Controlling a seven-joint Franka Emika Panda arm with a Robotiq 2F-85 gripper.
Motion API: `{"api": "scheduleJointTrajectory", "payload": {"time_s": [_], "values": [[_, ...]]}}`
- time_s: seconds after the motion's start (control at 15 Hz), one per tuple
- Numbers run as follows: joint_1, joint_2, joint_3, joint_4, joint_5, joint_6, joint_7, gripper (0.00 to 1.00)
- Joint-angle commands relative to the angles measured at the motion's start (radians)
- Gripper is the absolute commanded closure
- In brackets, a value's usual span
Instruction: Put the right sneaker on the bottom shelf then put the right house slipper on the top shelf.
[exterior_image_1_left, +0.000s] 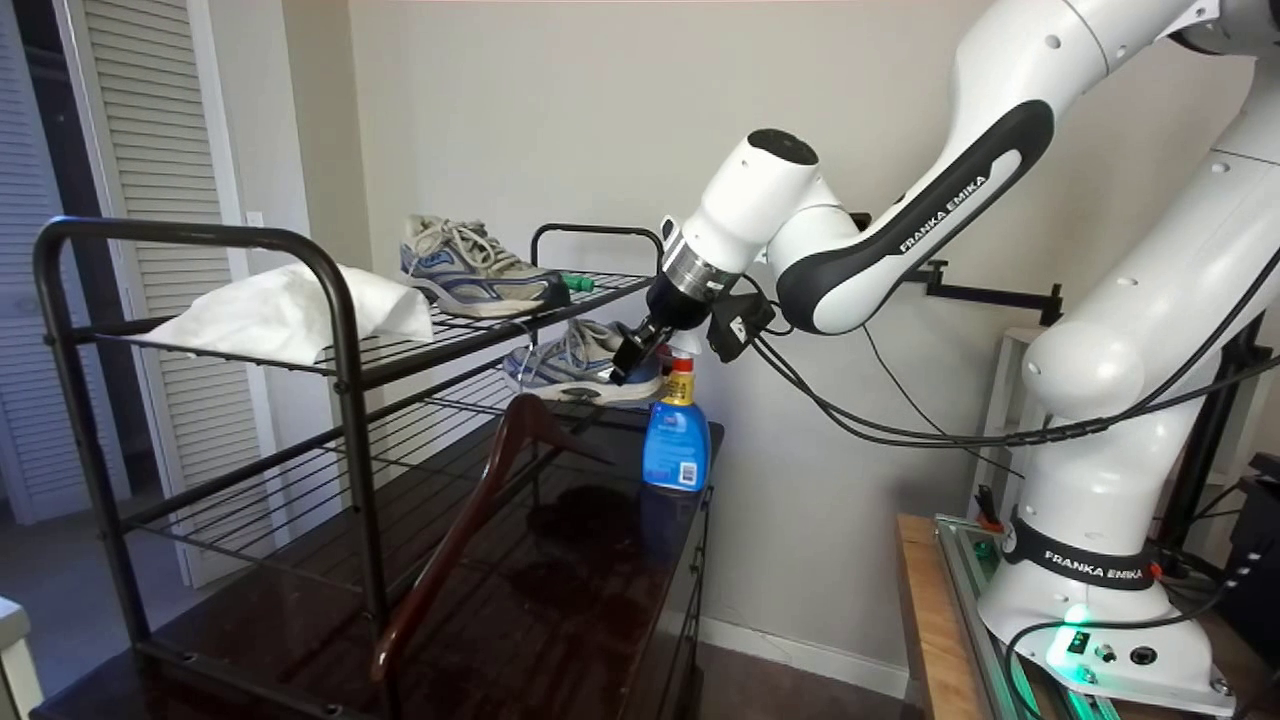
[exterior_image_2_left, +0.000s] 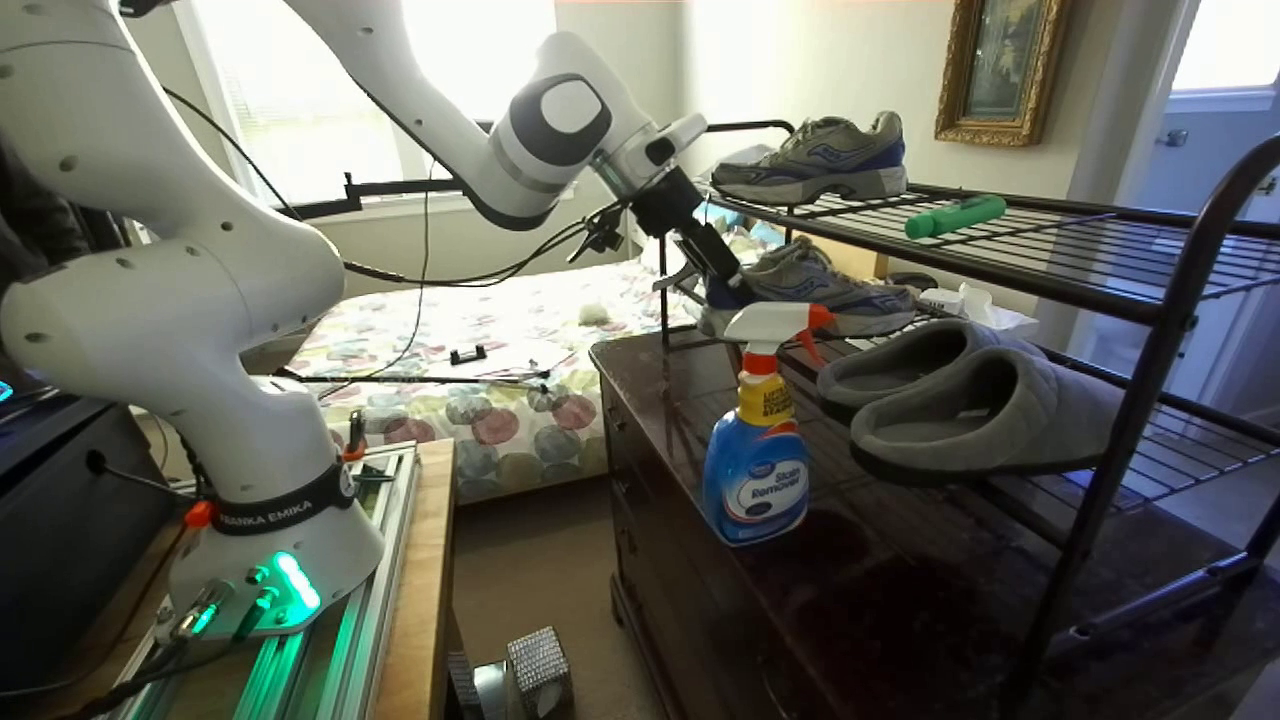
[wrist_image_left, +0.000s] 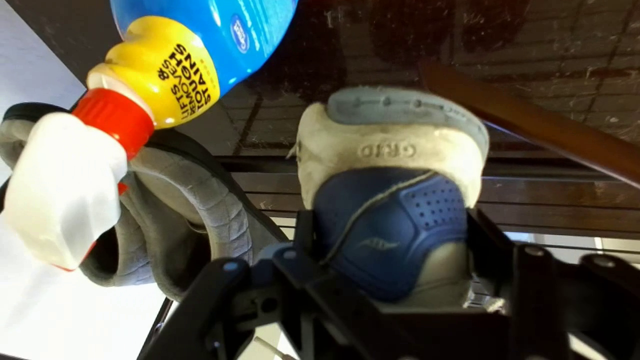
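Currently, tool (wrist_image_left: 390, 230) grips grey sneaker (exterior_image_2_left: 835, 292) by heel at bottom shelf (exterior_image_1_left: 250, 470), shelf contact unclear; grey slippers (exterior_image_2_left: 1000, 430) sit nearby; twin sneaker (exterior_image_2_left: 815, 165) rests on top shelf (exterior_image_1_left: 450, 348).

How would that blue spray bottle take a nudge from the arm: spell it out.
The spray bottle could well tip, being tall with a bulky trigger head on top. It may slide too, since the dresser top looks glossy. Looking like smooth plastic, it probably wouldn't shatter; its fill level can't be seen.
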Motion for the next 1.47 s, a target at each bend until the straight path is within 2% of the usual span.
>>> {"api": "scheduleJointTrajectory", "payload": {"time_s": [0.0,0.47,1.33,1.4], "values": [[-0.092,0.001,0.072,0.041,-0.045,0.04,0.076,0.51],[-0.27,0.018,0.226,0.085,-0.049,0.074,0.124,0.51],[-0.608,0.066,0.564,0.175,-0.029,0.128,0.121,0.51],[-0.632,0.067,0.59,0.18,-0.026,0.126,0.118,0.07]]}}
